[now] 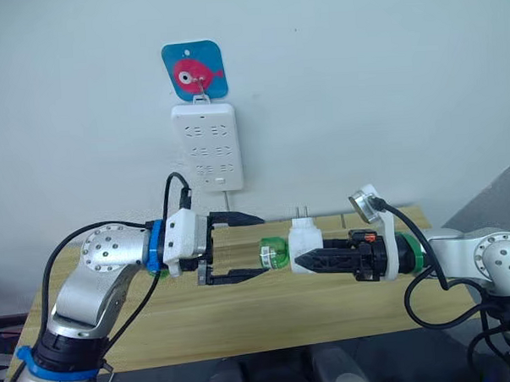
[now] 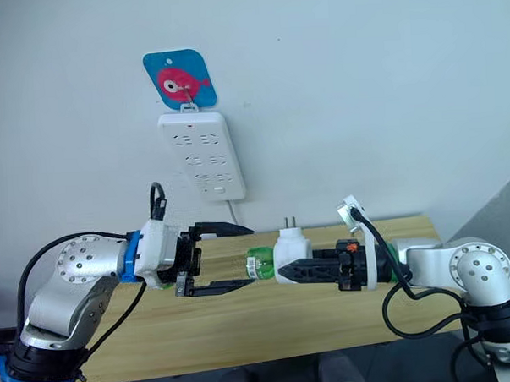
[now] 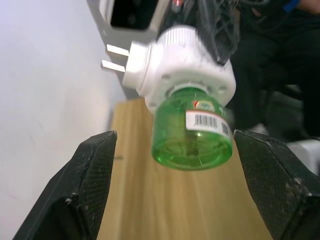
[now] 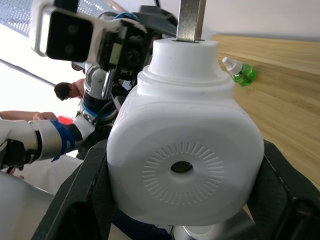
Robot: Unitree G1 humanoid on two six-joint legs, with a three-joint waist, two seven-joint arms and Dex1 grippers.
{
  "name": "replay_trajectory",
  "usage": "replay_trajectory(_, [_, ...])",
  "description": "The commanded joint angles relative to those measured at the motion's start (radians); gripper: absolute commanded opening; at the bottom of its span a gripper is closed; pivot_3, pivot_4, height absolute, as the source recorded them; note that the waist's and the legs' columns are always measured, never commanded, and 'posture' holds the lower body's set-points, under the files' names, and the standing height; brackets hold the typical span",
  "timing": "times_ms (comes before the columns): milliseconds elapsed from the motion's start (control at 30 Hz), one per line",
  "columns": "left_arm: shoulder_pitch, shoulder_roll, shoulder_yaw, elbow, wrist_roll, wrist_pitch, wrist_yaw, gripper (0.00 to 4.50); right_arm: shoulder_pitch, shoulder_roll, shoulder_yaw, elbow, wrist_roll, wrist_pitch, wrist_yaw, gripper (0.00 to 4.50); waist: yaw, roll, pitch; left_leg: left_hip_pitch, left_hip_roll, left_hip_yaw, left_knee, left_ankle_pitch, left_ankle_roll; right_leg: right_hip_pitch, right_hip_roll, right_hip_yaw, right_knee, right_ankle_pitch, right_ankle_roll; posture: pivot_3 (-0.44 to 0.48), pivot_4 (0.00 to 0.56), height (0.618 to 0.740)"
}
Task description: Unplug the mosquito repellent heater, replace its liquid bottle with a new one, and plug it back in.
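Pale wall (image 1: 360, 85) fills the upper frame; wooden worktop (image 1: 243, 314) runs across the lower centre, its near edge open below your arms. White power strip (image 1: 206, 146) hangs upper centre under a blue fish hook plate (image 1: 195, 71). Left gripper (image 1: 238, 247) centre-left, fingers (image 3: 90, 185) spread wide, flanking but not touching the green liquid bottle (image 1: 274, 254). Right gripper (image 1: 302, 259) pinches the mosquito repellent heater (image 1: 305, 244) mid-frame above the worktop, prongs up. Bottle label: barcode visible, text unreadable. A spare green bottle (image 4: 239, 73) lies on the worktop.
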Motion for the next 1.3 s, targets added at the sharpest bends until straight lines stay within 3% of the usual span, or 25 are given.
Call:
replay_trajectory(33, [0.027, -0.034, 0.017, 0.031, 0.062, -0.194, -0.018, 3.92, -0.01, -0.003, -0.028, -0.01, 0.038, -0.012, -0.001, 3.03, 0.0, 0.0, 0.0, 0.0, 0.0, 0.0, 0.0, 0.0, 0.0, 0.0, 0.0, 0.0, 0.0, 0.0, 0.0, -0.138, 0.115, 0.74])
replay_trajectory(300, [0.024, -0.126, -0.037, 0.156, 0.143, -0.467, -0.018, 3.92, -0.015, 0.002, -0.024, -0.01, 0.044, -0.017, -0.015, 3.03, 0.0, 0.0, 0.0, 0.0, 0.0, 0.001, 0.0, 0.0, 0.0, 0.0, 0.0, 0.0, 0.0, 0.0, 0.0, -0.142, 0.115, 0.74])
replay_trajectory(667, [-0.01, -0.174, -0.077, 0.244, 0.167, -0.573, 0.013, 3.92, -0.013, 0.004, -0.025, -0.016, 0.048, -0.02, -0.023, 3.03, -0.001, 0.0, 0.0, 0.0, 0.0, 0.0, 0.0, 0.0, 0.0, 0.0, 0.0, 0.0, 0.001, 0.0, 0.0, -0.153, 0.117, 0.74])
replay_trajectory(767, [-0.019, -0.18, -0.091, 0.247, 0.164, -0.574, 0.019, 3.3, -0.014, 0.006, -0.024, -0.017, 0.048, -0.02, -0.023, 3.03, -0.002, 0.0, 0.0, 0.0, 0.0, 0.0, 0.0, 0.0, 0.0, 0.001, 0.0, 0.0, 0.001, 0.0, 0.0, -0.153, 0.117, 0.74])
replay_trajectory(867, [-0.02, -0.173, -0.101, 0.249, 0.159, -0.568, 0.024, 2.38, -0.016, 0.009, -0.022, -0.016, 0.047, -0.021, -0.023, 3.03, -0.002, 0.0, 0.0, 0.0, 0.0, 0.0, 0.0, 0.0, 0.0, 0.0, 0.0, 0.0, 0.001, 0.0, 0.0, -0.153, 0.117, 0.74])
replay_trajectory(1067, [-0.016, -0.155, -0.098, 0.239, 0.145, -0.552, 0.022, 2.27, -0.018, 0.012, -0.019, -0.018, 0.044, -0.022, -0.022, 3.03, -0.003, 0.0, 0.0, 0.001, 0.0, 0.0, 0.0, 0.0, 0.0, 0.001, 0.0, 0.0, 0.001, 0.0, 0.0, -0.153, 0.117, 0.74])
replay_trajectory(1167, [-0.014, -0.1, -0.1, 0.202, 0.103, -0.436, -0.006, 2.27, -0.02, 0.012, -0.02, -0.021, 0.036, -0.02, -0.016, 3.03, -0.003, 0.0, 0.0, 0.001, 0.0, 0.0, 0.0, 0.0, 0.0, 0.0, 0.0, 0.0, 0.001, 0.0, 0.0, -0.153, 0.117, 0.74])
replay_trajectory(1300, [-0.093, 0.119, -0.097, 0.09, -0.188, 0.331, 0.083, 2.27, -0.029, 0.004, -0.019, -0.042, -0.01, -0.009, 0.026, 3.03, -0.006, 0.0, 0.0, 0.0, 0.0, -0.003, 0.001, 0.0, 0.0, 0.0, 0.0, -0.001, 0.003, 0.0, 0.0, -0.143, 0.112, 0.74])
